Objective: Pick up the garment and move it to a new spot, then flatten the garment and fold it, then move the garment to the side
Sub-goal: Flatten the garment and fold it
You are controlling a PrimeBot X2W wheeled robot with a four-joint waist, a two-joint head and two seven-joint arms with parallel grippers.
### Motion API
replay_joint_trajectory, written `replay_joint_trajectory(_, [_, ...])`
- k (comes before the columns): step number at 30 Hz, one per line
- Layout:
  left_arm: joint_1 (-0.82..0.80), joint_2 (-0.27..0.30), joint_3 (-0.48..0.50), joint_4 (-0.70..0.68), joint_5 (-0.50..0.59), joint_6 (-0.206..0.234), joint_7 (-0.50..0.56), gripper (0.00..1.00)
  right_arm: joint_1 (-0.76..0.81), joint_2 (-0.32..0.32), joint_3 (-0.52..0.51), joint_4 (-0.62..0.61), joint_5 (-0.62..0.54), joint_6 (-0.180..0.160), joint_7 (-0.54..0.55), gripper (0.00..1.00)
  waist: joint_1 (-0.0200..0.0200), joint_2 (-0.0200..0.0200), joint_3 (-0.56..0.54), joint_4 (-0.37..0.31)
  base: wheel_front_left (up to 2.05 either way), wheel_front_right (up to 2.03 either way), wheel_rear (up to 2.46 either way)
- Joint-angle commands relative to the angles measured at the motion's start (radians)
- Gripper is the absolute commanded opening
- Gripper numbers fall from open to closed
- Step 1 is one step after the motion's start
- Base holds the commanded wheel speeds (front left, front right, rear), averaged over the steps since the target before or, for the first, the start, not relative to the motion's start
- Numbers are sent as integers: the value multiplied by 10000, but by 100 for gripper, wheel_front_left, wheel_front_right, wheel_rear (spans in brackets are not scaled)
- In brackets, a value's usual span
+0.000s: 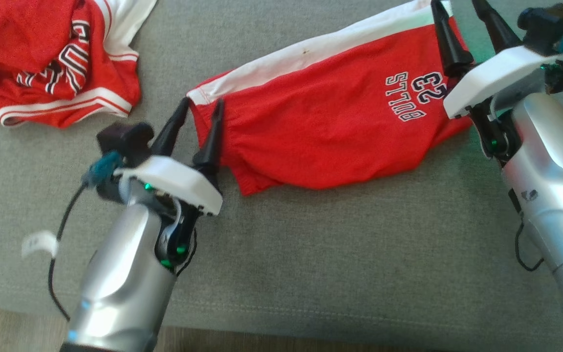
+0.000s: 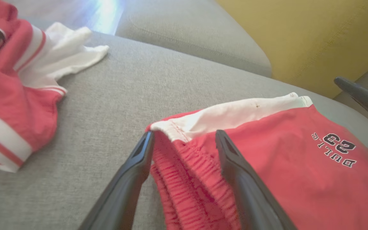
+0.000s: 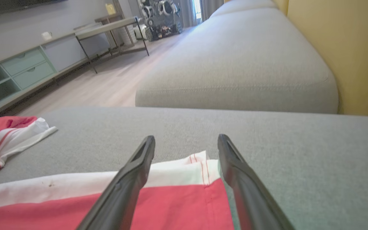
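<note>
Both the left gripper (image 1: 203, 101) and right gripper (image 1: 457, 5) are hovering, fingers apart (holding nothing); pinching the red shorts (image 1: 320, 112) evenly at both ends seems best.

1. In the head view, the crumpled jersey (image 1: 52, 63) at 10 o'clock runs off the top and left edges, and I can't read its folded lettering.
2. At 1 o'clock the right claw (image 1: 457, 10) loses its tips to the top edge and hides a corner of the red shorts (image 1: 320, 122).
3. In the left wrist view, the shorts run off the bottom edge at 6 o'clock.
4. In the right wrist view, the clutter (image 3: 161, 16) at 12 o'clock is too small for me to tell.
</note>
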Motion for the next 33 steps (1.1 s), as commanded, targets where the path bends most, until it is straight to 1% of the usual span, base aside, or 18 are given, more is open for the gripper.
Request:
replay_joint_trajectory(1, [183,289,409,-404,223,234,-381,100,73,50,106,-333,-36,39,-402,100,-1,0,-182,-97,0,0,0])
replay_joint_trajectory(3, [422,349,494,-609,435,552,-715,100,268,41,-4,-460,-186,39,-727,100,-1,0,-377,-169,0,0,0])
replay_joint_trajectory(4, [699,400,622,-921,645,891,-954,100,526,40,-221,-698,-435,39,-938,100,-1,0,-570,-256,0,0,0])
replay_joint_trajectory(6, [963,451,793,-1343,878,1234,-1110,100,843,62,-586,-1033,-768,39,-1046,100,-1,0,-735,-349,0,0,0])
replay_joint_trajectory(9, [1327,524,1085,-2035,1178,1601,-1206,100,1469,197,-1265,-1746,-1386,39,-1103,100,-1,0,-933,-481,0,0,0])
replay_joint_trajectory(12, [1552,591,1339,-2681,1498,1821,-1228,100,2191,346,-2070,-2668,-2059,39,-1116,100,-1,0,-1038,-574,0,0,0])
replay_joint_trajectory(16, [1851,651,1592,-3297,1840,1889,-1232,100,3322,661,-2991,-4085,-3027,39,-1115,100,-1,0,-1137,-690,0,0,0])
replay_joint_trajectory(19, [2079,702,1673,-3515,2022,1882,-1234,100,4235,993,-3505,-5138,-3594,39,-814,100,-1,0,-1194,-776,0,0,0])
replay_joint_trajectory(20, [2079,702,1673,-3515,2022,1882,-1234,100,4235,993,-3505,-5138,-3594,39,-814,100,-1,0,-1194,-776,0,0,0])
replay_joint_trajectory(26, [2558,806,1556,-3555,2324,1845,-1235,100,5844,1575,-4177,-6878,-4268,39,83,100,-1,0,-1326,-880,0,0,0])
replay_joint_trajectory(29, [2690,833,1476,-3425,2394,1820,-1235,100,6345,1729,-4287,-7402,-4394,39,406,100,-1,0,-1382,-912,0,0,0])
replay_joint_trajectory(33, [2756,823,1336,-3238,2461,1787,-1235,100,6690,1859,-4326,-7811,-4457,39,711,100,-1,0,-1432,-931,0,0,0])
